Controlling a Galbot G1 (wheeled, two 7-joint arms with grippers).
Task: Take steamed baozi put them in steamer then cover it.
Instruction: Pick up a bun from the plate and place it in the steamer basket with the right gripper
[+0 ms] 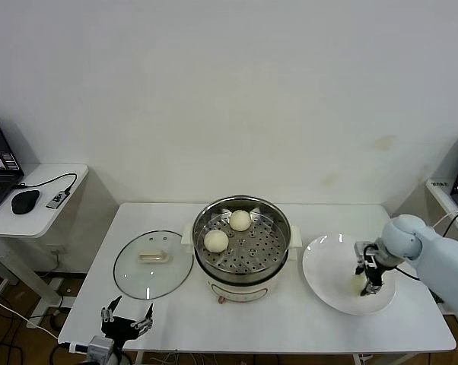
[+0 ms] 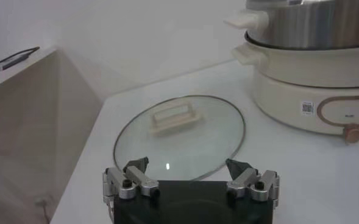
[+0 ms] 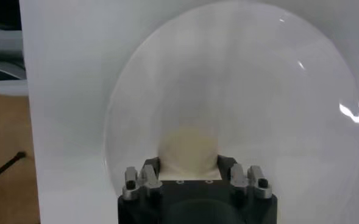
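- Surface (image 1: 290, 319): carries steamer (image 1: 242, 248), cover (image 1: 153, 263) and plate (image 1: 332, 293).
- Steamer: centre, two baozi (image 1: 216, 241) on its tray.
- Cover: flat, left of steamer.
- Right end effector (image 1: 368, 287): closed on a bun (image 3: 189, 146) on the plate.
- Left end effector (image 2: 191, 173): wide open, empty, near cover.

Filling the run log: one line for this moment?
right claw shut on baozi, plate | steamer holds two | lid off | left claw open, idle
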